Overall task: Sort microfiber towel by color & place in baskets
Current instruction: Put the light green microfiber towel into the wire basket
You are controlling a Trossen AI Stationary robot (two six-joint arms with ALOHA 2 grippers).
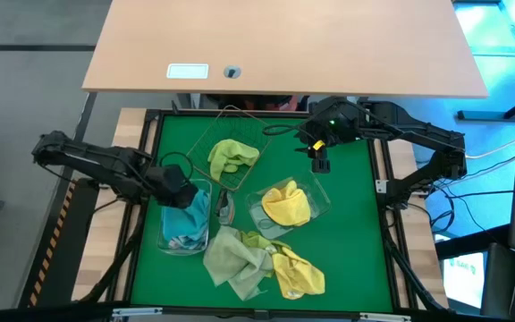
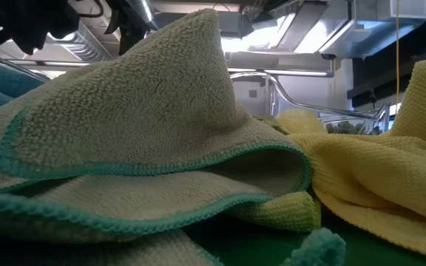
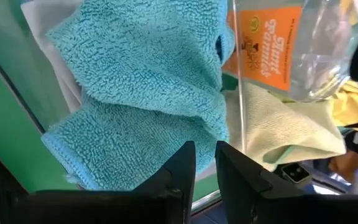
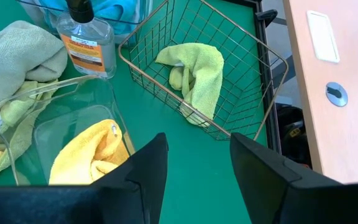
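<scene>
Left gripper [image 1: 182,191], left-centre, jaws nearly pressed together over teal towel [image 1: 189,217] in clear tub [image 1: 170,241]. Centre: lime towel [image 1: 231,157] in wire basket [image 1: 206,136]; olive and yellow towels [image 1: 262,265] heaped low. Yellow towel [image 1: 286,206] in second tub [image 1: 259,215]. Right gripper [image 1: 319,156], upper right, jaws spread.

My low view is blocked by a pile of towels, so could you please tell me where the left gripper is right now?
Observer: The left gripper hangs over the clear basket on its side of the table, which holds a teal towel.
Operator: Thank you. And where is the right gripper, please?
Observer: The right gripper is open and empty, above the green mat beside the wire basket, which holds a lime towel.
</scene>
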